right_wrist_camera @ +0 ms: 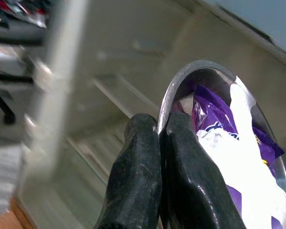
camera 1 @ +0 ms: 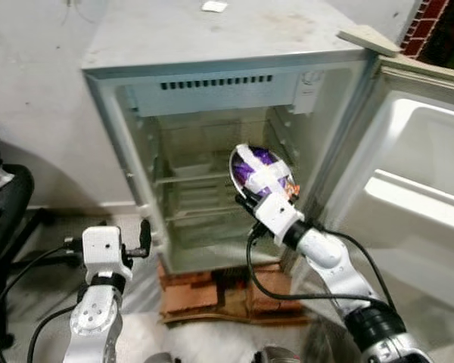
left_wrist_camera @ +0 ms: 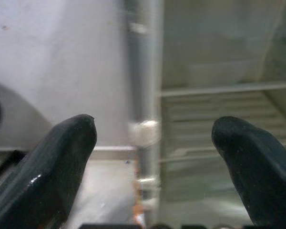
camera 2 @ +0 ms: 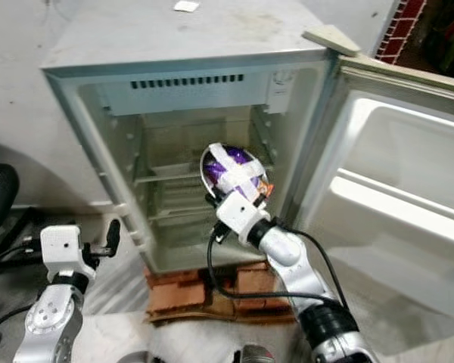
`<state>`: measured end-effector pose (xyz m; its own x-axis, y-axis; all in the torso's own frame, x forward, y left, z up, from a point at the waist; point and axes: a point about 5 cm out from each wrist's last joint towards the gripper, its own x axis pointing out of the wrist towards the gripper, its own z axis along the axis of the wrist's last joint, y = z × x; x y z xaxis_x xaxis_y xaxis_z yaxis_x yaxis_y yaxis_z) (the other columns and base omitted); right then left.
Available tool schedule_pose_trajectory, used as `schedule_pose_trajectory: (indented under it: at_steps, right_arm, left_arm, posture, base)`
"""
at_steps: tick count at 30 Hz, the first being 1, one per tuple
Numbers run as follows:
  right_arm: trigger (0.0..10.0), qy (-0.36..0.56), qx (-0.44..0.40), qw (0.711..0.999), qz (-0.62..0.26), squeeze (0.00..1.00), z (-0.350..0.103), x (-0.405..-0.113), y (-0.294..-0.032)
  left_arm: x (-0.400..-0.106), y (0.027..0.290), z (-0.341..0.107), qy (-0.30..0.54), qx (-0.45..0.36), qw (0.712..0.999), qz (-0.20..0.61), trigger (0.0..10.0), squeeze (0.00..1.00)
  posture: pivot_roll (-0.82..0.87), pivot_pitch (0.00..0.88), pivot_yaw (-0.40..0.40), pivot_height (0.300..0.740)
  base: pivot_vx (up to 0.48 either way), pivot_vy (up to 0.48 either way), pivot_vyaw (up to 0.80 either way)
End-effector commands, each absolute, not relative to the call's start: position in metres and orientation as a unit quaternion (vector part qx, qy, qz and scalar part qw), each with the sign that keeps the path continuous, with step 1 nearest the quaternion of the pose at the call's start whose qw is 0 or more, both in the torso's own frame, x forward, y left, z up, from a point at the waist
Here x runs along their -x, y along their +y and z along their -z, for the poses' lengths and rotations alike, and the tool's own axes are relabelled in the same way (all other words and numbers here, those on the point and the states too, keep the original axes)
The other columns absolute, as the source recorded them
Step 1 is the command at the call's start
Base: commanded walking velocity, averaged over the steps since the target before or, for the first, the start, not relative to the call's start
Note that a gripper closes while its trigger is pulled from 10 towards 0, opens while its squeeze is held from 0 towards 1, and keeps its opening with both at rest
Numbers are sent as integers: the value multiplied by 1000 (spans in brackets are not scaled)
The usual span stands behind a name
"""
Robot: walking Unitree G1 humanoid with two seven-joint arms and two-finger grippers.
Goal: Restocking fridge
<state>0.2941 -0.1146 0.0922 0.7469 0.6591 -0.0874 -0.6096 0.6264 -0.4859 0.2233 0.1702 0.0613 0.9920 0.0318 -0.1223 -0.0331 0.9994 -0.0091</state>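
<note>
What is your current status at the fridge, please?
Right gripper shut on bowl rim, at fridge opening. Left gripper open, idle by fridge's left edge. Shelves ahead look unobstructed.

No text can be read anywhere. The purple wrapper [right_wrist_camera: 214, 119] in the bowl [right_wrist_camera: 181, 76], right of centre, bears white lettering too blurred to make out.

Open fridge [camera 1: 129, 113] on bricks [camera 1: 212, 291]; small white item [camera 1: 214, 7] on top.

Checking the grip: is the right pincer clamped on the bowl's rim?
Yes, the right pincer pinches the rim of the metal bowl.
</note>
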Motion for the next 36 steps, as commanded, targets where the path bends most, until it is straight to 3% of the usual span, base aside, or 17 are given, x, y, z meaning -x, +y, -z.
schedule_pose_trajectory:
  at_steps: [1,10,23,29,36]
  right_arm:
    - [10000,-68,251,898,-355,0,-100,-297,-111]
    - [10000,-73,251,889,-375,0,-100,-293,-107]
    - [10000,-67,250,899,-353,0,-100,-299,-111]
    - [10000,-62,258,901,-344,0,-99,-304,-111]
    - [10000,-46,281,892,-350,0,-98,-322,-102]
  left_arm:
    - [-222,174,-60,65,-4,998,-20,10000,0]
    - [-222,174,-60,66,-3,998,-20,10000,0]
    - [-223,177,-60,68,-2,997,-26,10000,0]
    - [-216,177,-53,97,-8,995,-29,10000,0]
    - [-185,172,-41,151,-3,989,-9,10000,0]
  posture:
    - [5,73,-5,740]
    - [6,71,-4,740]
    - [8,83,-4,740]
    - [22,98,-4,740]
    - [69,151,-23,740]
  base:
    - [296,0,0]
    - [293,0,480]
    - [101,0,0]
    - [0,0,0]
    - [0,0,0]
